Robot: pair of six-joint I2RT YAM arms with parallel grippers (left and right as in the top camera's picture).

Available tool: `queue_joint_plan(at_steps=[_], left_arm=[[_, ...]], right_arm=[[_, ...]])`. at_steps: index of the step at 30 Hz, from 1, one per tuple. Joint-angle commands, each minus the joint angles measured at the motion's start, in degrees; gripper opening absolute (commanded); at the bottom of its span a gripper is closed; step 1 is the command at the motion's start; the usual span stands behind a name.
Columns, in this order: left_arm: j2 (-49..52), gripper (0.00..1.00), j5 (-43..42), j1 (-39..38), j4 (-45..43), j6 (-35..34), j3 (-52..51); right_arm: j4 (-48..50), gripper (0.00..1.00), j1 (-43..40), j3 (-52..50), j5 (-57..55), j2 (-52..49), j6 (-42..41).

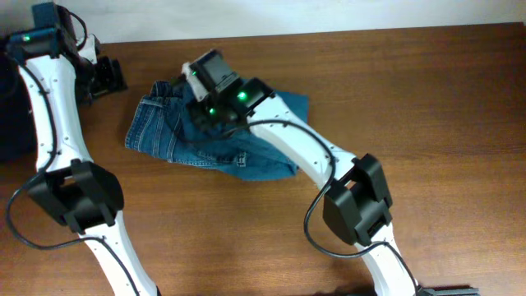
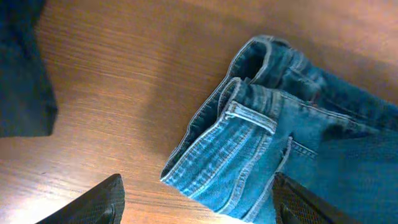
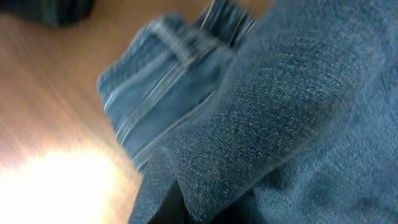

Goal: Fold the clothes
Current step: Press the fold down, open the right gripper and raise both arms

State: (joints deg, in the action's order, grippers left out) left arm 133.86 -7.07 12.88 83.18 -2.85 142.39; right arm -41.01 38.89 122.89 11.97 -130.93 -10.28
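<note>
The blue denim jeans (image 1: 177,131) lie bunched and partly folded on the wooden table (image 1: 427,99), left of centre. My right gripper (image 1: 200,100) is over their upper middle. In the right wrist view a fold of denim (image 3: 267,106) is pinched in the right gripper (image 3: 205,208), which is shut on it. My left gripper (image 1: 107,78) hangs off the jeans' left side, near the table's far edge. In the left wrist view its fingers (image 2: 102,200) stand wide apart and open, with the waistband corner of the jeans (image 2: 249,149) below and between them, not gripped.
A dark garment (image 1: 12,123) lies at the table's left edge, also seen as a dark garment (image 2: 22,74) left of the jeans in the left wrist view. Bare wood stretches to the right and front of the jeans.
</note>
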Motion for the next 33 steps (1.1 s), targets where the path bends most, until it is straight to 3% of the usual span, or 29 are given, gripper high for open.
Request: queue_joint_plan(at_steps=[1, 26, 27, 29, 30, 33], left_arm=[[1.77, 0.75, -0.70, -0.13, 0.09, 0.31, -0.24], [1.77, 0.78, -1.11, -0.13, 0.28, 0.31, -0.22], [1.75, 0.81, -1.11, -0.13, 0.28, 0.31, -0.22], [1.77, 0.84, -1.16, -0.13, 0.31, 0.28, -0.22], [1.75, 0.85, -1.33, -0.13, 0.24, 0.31, -0.22], [1.66, 0.86, -3.72, -0.13, -0.04, 0.33, 0.24]], right_arm=[[2.58, 0.04, -1.05, 0.96, 2.62, 0.28, -1.18], [10.43, 0.04, 6.54, 0.76, 2.38, -9.27, 1.44], [10.43, 0.14, 6.62, 0.76, 2.34, -9.46, 1.49], [10.40, 0.92, 6.64, 0.76, 2.45, -9.51, 1.64], [10.45, 0.99, 6.64, 0.81, 2.45, -9.49, 1.64], [10.38, 0.99, 6.40, 1.92, 4.20, -8.83, 1.66]])
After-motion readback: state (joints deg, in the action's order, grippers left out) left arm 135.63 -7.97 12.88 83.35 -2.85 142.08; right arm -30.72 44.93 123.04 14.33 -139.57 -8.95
